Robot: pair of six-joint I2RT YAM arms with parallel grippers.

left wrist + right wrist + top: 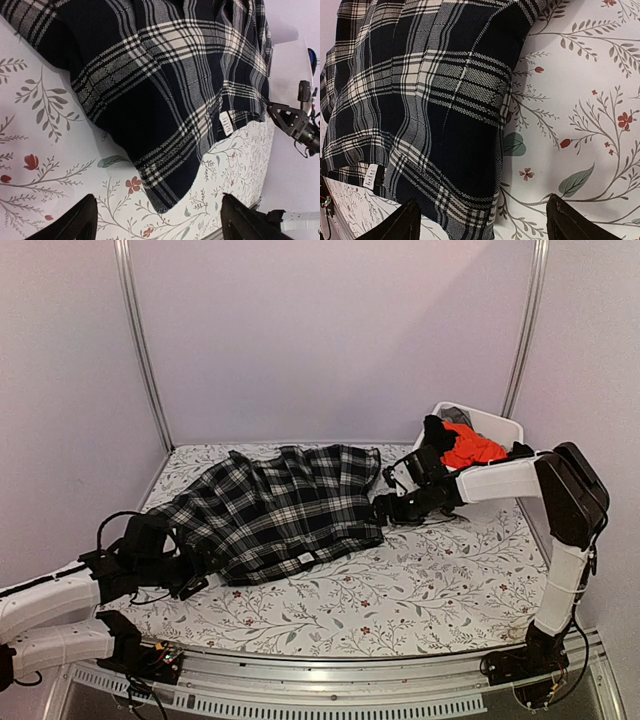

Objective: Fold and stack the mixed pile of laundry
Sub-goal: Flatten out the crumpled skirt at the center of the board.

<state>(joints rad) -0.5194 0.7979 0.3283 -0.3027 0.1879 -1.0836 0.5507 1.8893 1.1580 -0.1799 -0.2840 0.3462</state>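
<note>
Laundry work at an early stage: a plaid garment [275, 510] lies spread across the floral-clothed surface [430, 590], its small white label [307, 558] showing near the front hem. The rest of the mixed pile, an orange-red piece [472, 448] and dark pieces [437, 430], sits heaped in the white bin [497, 424] at the back right corner. The robot's left hand [190, 583] sits low at the garment's near-left corner and its right hand [385, 508] at the right edge. Both are spread wide with nothing between the fingers [75, 222], and each wrist view shows plaid cloth lying loose on the surface just ahead of the fingertips [405, 222]. The plaid piece looks laid out flat rather than brought down to a compact fold, though whether one fold is already in it cannot be told. No finished stack is visible on the surface. Most of the job appears to lie ahead: folding this piece, then drawing out, folding and stacking each garment in the bin.
</note>
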